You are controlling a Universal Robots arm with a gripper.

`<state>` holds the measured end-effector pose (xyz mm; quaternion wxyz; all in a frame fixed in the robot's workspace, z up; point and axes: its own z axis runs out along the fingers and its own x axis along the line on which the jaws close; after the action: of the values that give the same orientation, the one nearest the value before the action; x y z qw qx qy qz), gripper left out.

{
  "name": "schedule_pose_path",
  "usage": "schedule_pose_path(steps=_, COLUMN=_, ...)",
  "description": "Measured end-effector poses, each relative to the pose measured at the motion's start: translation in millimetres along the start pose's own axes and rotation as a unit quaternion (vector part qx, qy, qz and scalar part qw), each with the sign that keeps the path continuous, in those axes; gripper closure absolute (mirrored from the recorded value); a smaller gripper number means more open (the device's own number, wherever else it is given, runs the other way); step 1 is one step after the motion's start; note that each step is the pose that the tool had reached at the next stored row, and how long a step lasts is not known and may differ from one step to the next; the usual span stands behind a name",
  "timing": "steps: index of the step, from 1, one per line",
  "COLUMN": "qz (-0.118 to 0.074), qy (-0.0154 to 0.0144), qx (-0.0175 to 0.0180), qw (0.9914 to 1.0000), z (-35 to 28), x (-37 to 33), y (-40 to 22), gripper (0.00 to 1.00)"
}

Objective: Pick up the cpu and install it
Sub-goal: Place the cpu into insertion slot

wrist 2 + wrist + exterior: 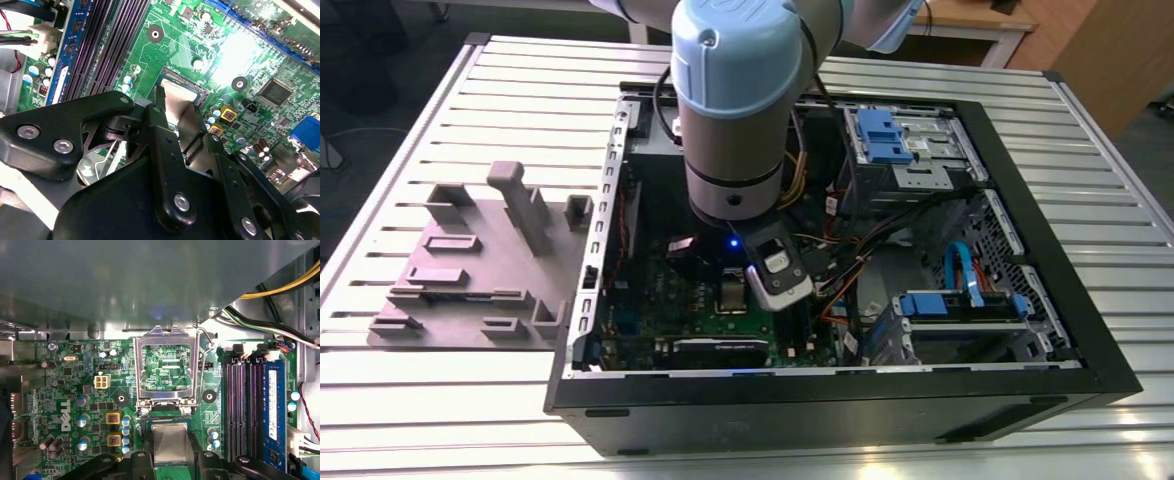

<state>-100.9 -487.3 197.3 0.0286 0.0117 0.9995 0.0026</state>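
The cpu (170, 441) is a small silvery square chip that sits between my gripper's black fingers (138, 460), just below the raised metal load frame (166, 365) of the socket. In the second wrist view the cpu (176, 106) lies over the dark socket opening (186, 83) on the green motherboard (175, 45). My gripper (182, 120) is shut on the chip's two sides. In the exterior view the gripper (742, 296) is low inside the open computer case (854, 400), over the motherboard (707, 320).
Dark memory slots (242, 405) and a blue memory stick (272, 405) run beside the socket. Loose cables (270, 320) cross near the case wall. Drive bays (894, 135) with blue parts stand at the case's right end. A grey plastic fixture (467, 260) stands on the slatted table (454, 420).
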Motion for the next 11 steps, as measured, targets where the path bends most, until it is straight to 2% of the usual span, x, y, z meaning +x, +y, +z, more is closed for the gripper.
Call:
schedule_pose_path(steps=6, qz=0.0, qy=0.0, qx=0.0, qw=1.0, z=0.3, x=0.0, y=0.0, gripper=0.61)
schedule_pose_path(steps=7, qz=0.0, qy=0.0, qx=0.0, qw=1.0, z=0.3, x=0.0, y=0.0, gripper=0.55)
schedule_pose_path(steps=8, qz=0.0, qy=0.0, qx=0.0, qw=1.0, z=0.4, x=0.0, y=0.0, gripper=0.55)
schedule_pose_path(steps=11, qz=0.0, qy=0.0, qx=-0.0001, qw=1.0, z=3.3, x=0.1, y=0.0, gripper=0.55)
